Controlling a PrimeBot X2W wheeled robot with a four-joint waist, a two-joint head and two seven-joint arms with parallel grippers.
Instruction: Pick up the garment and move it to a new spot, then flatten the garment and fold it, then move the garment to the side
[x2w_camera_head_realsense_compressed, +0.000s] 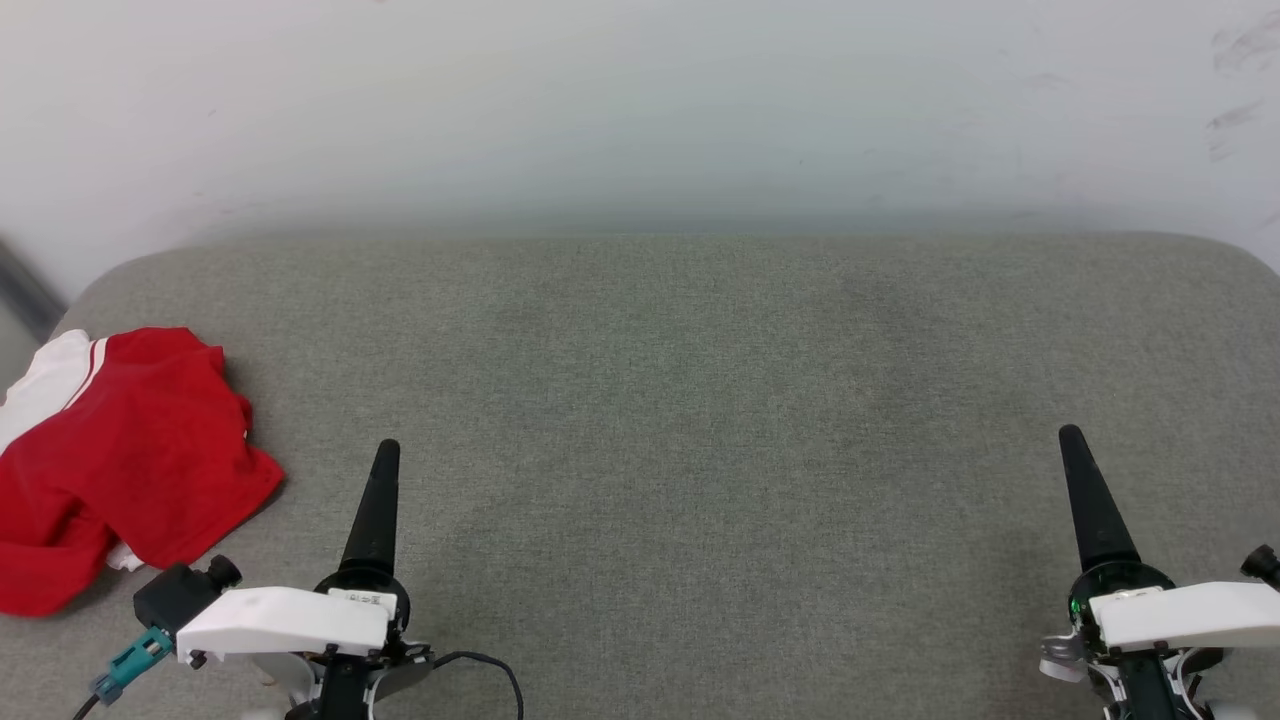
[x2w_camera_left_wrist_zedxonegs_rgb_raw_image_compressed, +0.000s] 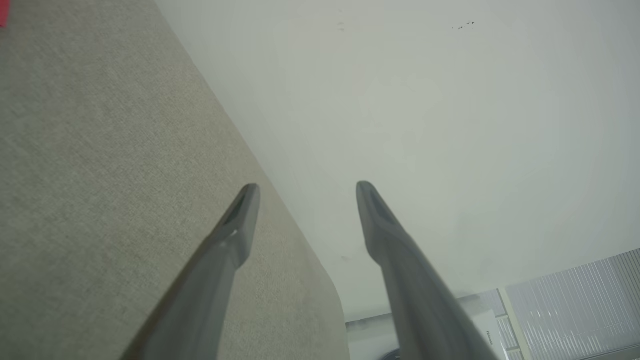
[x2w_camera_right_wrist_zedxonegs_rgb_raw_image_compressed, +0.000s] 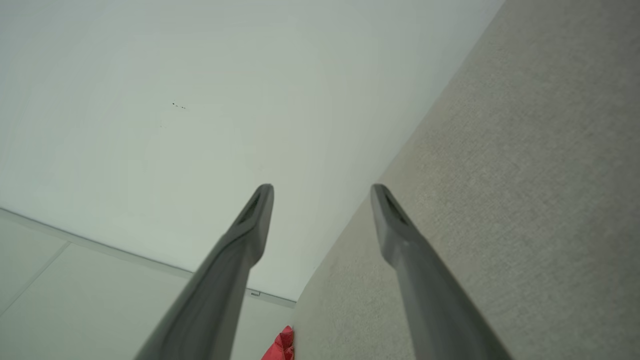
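Observation:
The garment (x2w_camera_head_realsense_compressed: 130, 450) lies crumpled at the left edge of the grey fabric-covered surface (x2w_camera_head_realsense_compressed: 700, 400). It is red with a white, red-striped sleeve showing at its top left, and its lettering is hidden. A red corner of it also shows in the right wrist view (x2w_camera_right_wrist_zedxonegs_rgb_raw_image_compressed: 280, 347). My left gripper (x2w_camera_head_realsense_compressed: 385, 455) hovers just right of the garment, apart from it. In its wrist view the left gripper (x2w_camera_left_wrist_zedxonegs_rgb_raw_image_compressed: 307, 186) is open and empty. My right gripper (x2w_camera_head_realsense_compressed: 1070, 435) is far off at the lower right. Its wrist view shows the right gripper (x2w_camera_right_wrist_zedxonegs_rgb_raw_image_compressed: 322, 186) open and holding nothing.
A pale wall (x2w_camera_head_realsense_compressed: 640, 100) rises directly behind the surface's rounded far edge. A wide stretch of grey fabric lies between my two grippers. A cable and a teal connector (x2w_camera_head_realsense_compressed: 130, 665) hang by my left wrist.

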